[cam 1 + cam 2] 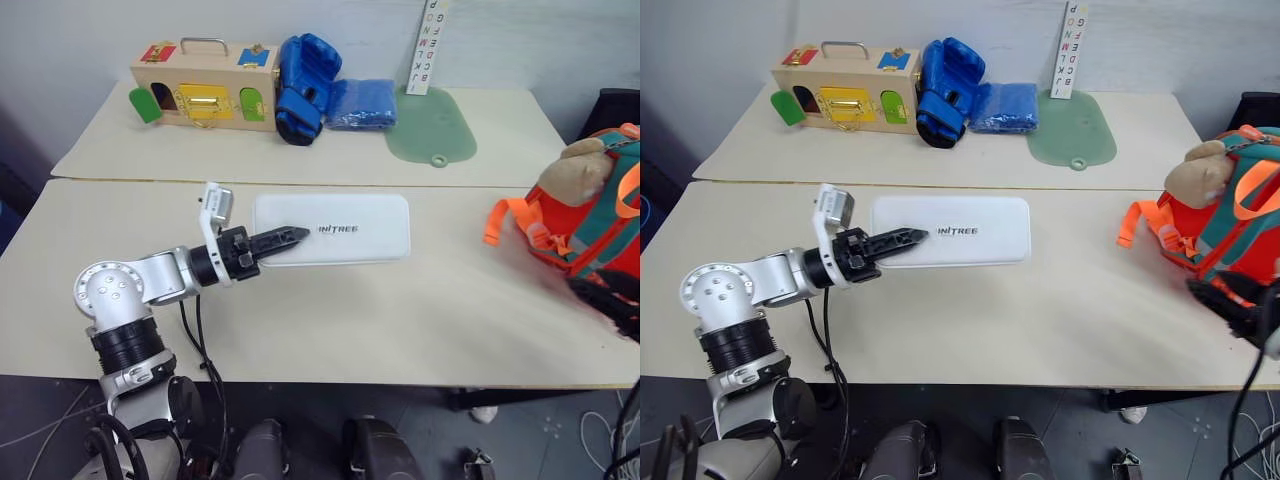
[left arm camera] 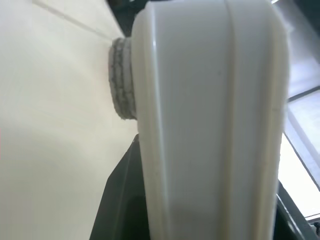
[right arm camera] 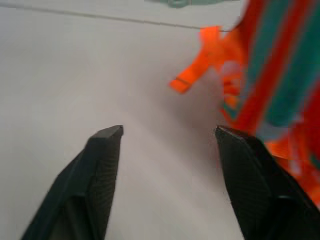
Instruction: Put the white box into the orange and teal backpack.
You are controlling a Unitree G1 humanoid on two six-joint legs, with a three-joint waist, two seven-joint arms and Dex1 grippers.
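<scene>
White box (image 1: 335,229) is held up over mid-bench, flat in the head views, lettering up. Left gripper (image 1: 290,238) comes in from the box's left end w/ jaws clamped on it: black fingers lie over the top face near the lettering, and the left wrist view has the box's rounded edge and side seam right against the camera, bench (image 1: 400,320) surface beside it. The box is off the bench, not resting on it.

Orange and teal backpack (image 1: 1225,225) stands at the bench's right edge, tan plush on top, orange straps trailing toward the middle. Well apart from the box. Opening not visible from here, so can't say if it's unzipped.

Right gripper (image 3: 167,137) is at the right edge just beside the pack, jaws apart, nothing between them; wrist view looks across bare bench at the pack's straps.

Progress, my read: grasp and lift done, that's abt it. Left to do: carry box across to the right edge, get the pack held open, prob. w/ the right gripper, slide box in, let go.
</scene>
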